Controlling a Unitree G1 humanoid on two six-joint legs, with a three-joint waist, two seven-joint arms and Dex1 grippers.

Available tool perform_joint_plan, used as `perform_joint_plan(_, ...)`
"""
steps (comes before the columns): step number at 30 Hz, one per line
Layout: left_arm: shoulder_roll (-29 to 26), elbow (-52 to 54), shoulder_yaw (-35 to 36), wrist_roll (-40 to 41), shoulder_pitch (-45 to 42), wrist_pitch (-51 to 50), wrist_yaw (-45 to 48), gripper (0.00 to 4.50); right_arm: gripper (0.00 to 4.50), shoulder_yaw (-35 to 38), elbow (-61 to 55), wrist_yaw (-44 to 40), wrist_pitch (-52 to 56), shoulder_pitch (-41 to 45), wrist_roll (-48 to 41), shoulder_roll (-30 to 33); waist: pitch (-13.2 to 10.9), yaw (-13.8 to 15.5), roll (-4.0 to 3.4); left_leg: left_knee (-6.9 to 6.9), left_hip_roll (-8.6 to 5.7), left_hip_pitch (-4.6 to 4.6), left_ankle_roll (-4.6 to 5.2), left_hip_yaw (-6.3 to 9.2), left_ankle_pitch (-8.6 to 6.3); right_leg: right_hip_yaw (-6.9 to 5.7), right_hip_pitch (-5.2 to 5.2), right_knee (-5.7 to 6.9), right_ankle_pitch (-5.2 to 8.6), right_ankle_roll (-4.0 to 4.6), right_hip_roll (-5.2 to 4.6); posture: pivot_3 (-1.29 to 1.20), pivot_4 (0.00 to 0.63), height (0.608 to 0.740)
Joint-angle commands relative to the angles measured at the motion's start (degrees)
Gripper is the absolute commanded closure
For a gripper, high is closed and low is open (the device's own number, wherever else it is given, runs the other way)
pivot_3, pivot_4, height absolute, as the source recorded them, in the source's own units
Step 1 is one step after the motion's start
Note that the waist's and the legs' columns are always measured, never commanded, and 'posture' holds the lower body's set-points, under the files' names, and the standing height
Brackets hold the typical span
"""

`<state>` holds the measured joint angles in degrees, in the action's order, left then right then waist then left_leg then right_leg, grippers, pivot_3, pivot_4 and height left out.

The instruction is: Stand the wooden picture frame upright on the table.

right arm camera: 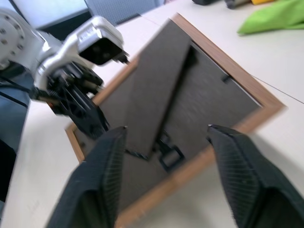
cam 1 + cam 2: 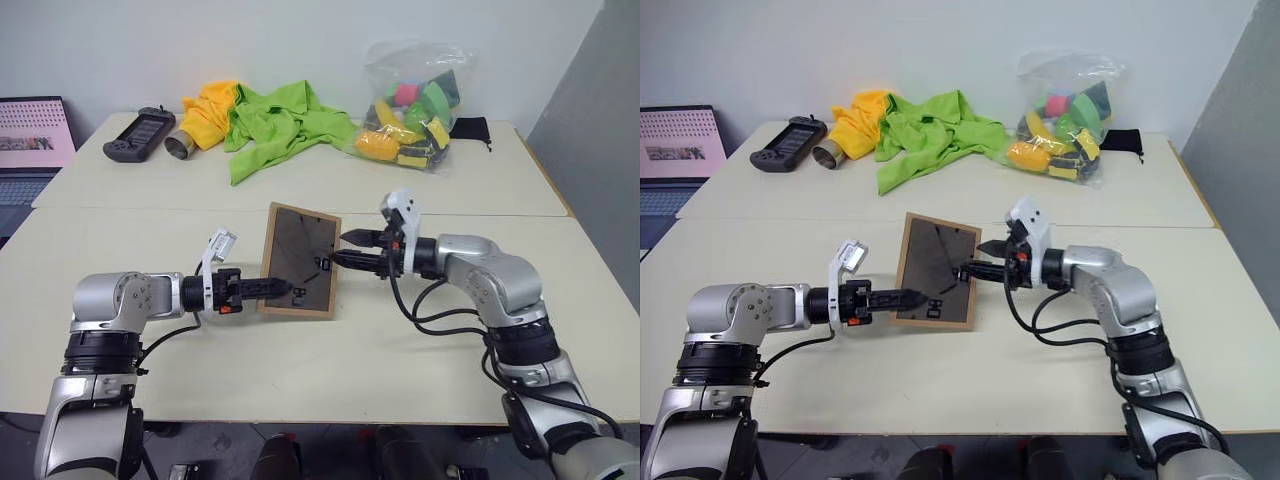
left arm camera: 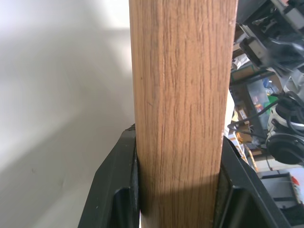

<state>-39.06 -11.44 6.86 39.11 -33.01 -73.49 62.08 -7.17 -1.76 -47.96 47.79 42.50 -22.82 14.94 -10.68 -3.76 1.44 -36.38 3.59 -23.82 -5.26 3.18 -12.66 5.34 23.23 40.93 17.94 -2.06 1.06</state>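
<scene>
The left gripper [image 2: 283,289] is clamped on the small rectangular light-wood picture frame [image 2: 300,260], one black finger [image 3: 116,190] pressed against each face of its wooden edge. The frame is held at a slant over the pale cream table [image 2: 330,350], its grey back panel toward the camera. The right gripper [image 2: 345,250] hovers beside the frame's far edge, fingers spread and seemingly not touching it.

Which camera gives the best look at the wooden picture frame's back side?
The right wrist view: the wooden picture frame shows its grey backing and folded stand there. Both eye views show the whole frame from afar, pinched by the left tool. The left wrist view shows its wood edge up close.
</scene>
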Motion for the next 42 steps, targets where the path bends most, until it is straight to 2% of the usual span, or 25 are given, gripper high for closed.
perform_joint_plan(1,-0.03,2.60,2.24,2.67,-0.84,-0.10,-0.50,3.21,0.55,-1.59,4.33,1.95,-2.50,4.11,0.90,-3.29,0.00,-0.01,0.00,0.00,0.00,0.00,0.00,-0.01,0.00,0.01,0.00,-0.01,0.00,0.00,0.00,0.00,0.150,0.740)
perform_joint_plan(3,-0.23,2.69,2.03,2.93,-0.81,0.11,-0.59,3.21,0.02,-2.13,6.69,2.74,-3.47,5.71,1.49,-5.05,0.00,-0.03,0.00,0.00,0.01,0.00,0.00,-0.01,0.00,0.00,0.01,0.00,0.00,0.00,0.00,0.00,0.150,0.740)
perform_joint_plan(6,-0.35,2.69,1.92,3.40,-0.94,0.22,-0.93,3.21,0.01,-3.83,9.70,3.27,-6.12,7.13,3.24,-6.80,0.00,-0.04,0.00,0.01,0.00,-0.01,0.00,-0.01,0.00,-0.01,0.02,0.00,0.00,0.00,0.00,0.00,0.150,0.740)
perform_joint_plan(10,-0.23,3.08,2.28,3.84,-0.53,0.09,-1.62,3.21,0.01,-6.01,5.68,-0.09,-5.47,6.69,0.65,-8.55,0.00,-0.04,0.00,0.02,0.00,-0.02,0.00,0.00,0.00,-0.02,0.03,-0.02,0.00,0.00,0.00,0.00,0.150,0.740)
perform_joint_plan(14,-0.70,3.73,2.77,4.27,0.70,-0.05,-1.86,3.21,0.01,-5.04,-3.23,-5.73,0.80,3.75,-5.99,-4.48,0.00,0.10,-0.01,0.03,-0.02,-0.05,0.00,0.00,0.00,-0.03,0.03,-0.03,0.00,0.00,-0.04,0.00,0.150,0.740)
perform_joint_plan(18,-0.55,4.04,3.97,5.30,1.50,-0.83,-2.76,3.21,0.01,-3.12,-8.37,-7.14,5.82,1.49,-10.54,-0.20,0.00,0.35,-0.01,0.03,-0.02,-0.05,0.00,0.02,0.00,-0.06,0.03,-0.06,0.00,0.00,-0.05,0.00,0.150,0.740)
perform_joint_plan(21,-0.47,4.84,4.67,6.86,2.37,-2.33,-3.15,3.21,0.01,-2.75,-8.69,-6.39,5.19,0.06,-9.40,2.75,0.00,0.35,-0.01,0.03,-0.03,-0.05,0.00,0.02,0.00,-0.05,0.03,-0.06,0.00,0.00,-0.04,0.00,0.150,0.740)
perform_joint_plan(25,-0.32,5.51,5.97,9.57,2.87,-5.37,-4.22,3.21,0.01,-2.87,-6.64,-4.97,-3.49,-2.60,-3.00,7.54,-0.01,0.27,0.00,0.03,0.00,-0.04,0.01,0.02,-0.01,-0.04,0.03,-0.07,0.00,0.00,0.01,0.00,0.150,0.740)
perform_joint_plan(28,-0.46,5.13,7.63,11.52,3.02,-9.14,-5.10,3.21,0.01,-2.25,-5.16,-6.02,-14.84,-5.93,2.94,12.78,-0.01,0.33,0.01,0.03,0.00,-0.05,0.01,0.00,-0.01,-0.03,0.03,-0.09,0.01,-0.01,0.00,0.00,0.150,0.740)
perform_joint_plan(29,-0.61,4.78,7.95,11.87,3.00,-10.48,-5.61,3.21,0.01,-2.51,-4.09,-6.54,-21.97,-7.40,6.06,14.64,-0.01,0.34,0.01,0.03,-0.03,-0.06,0.01,-0.02,-0.01,-0.01,0.03,-0.11,0.01,-0.01,-0.02,0.00,0.150,0.740)
perform_joint_plan(33,-0.28,3.86,10.23,14.17,2.83,-16.80,-7.01,3.21,0.01,-6.81,6.62,-0.63,-64.22,-10.97,25.18,21.03,-0.02,0.36,0.03,0.05,-0.04,-0.06,0.01,-0.06,-0.01,0.01,0.02,-0.18,0.02,-0.03,-0.02,0.00,0.150,0.740)
perform_joint_plan(36,-0.27,3.60,10.70,16.14,2.67,-18.97,-8.13,3.21,0.01,-8.66,14.48,4.81,-82.68,-9.98,33.07,21.88,-0.03,-0.20,0.05,0.07,-0.03,-0.02,0.01,-0.09,-0.01,0.04,0.02,-0.18,0.02,-0.04,-0.02,0.00,0.150,0.740)
perform_joint_plan(38,-1.24,3.03,9.43,20.41,3.48,-19.01,-9.09,3.21,0.01,-10.09,20.05,13.98,-94.61,-7.65,42.93,21.24,-0.03,-0.72,0.05,0.09,-0.02,0.02,0.01,-0.10,-0.01,0.09,0.02,-0.11,0.02,-0.03,0.00,0.00,0.150,0.740)
perform_joint_plan(42,-1.28,0.22,8.50,30.32,3.91,-19.01,-13.68,3.21,0.01,-12.51,26.09,26.57,-103.89,-2.05,54.98,16.33,-0.03,-1.43,0.05,0.08,-0.01,0.14,-0.01,-0.13,0.01,0.19,0.03,0.02,0.00,-0.02,-0.02,0.00,0.150,0.740)
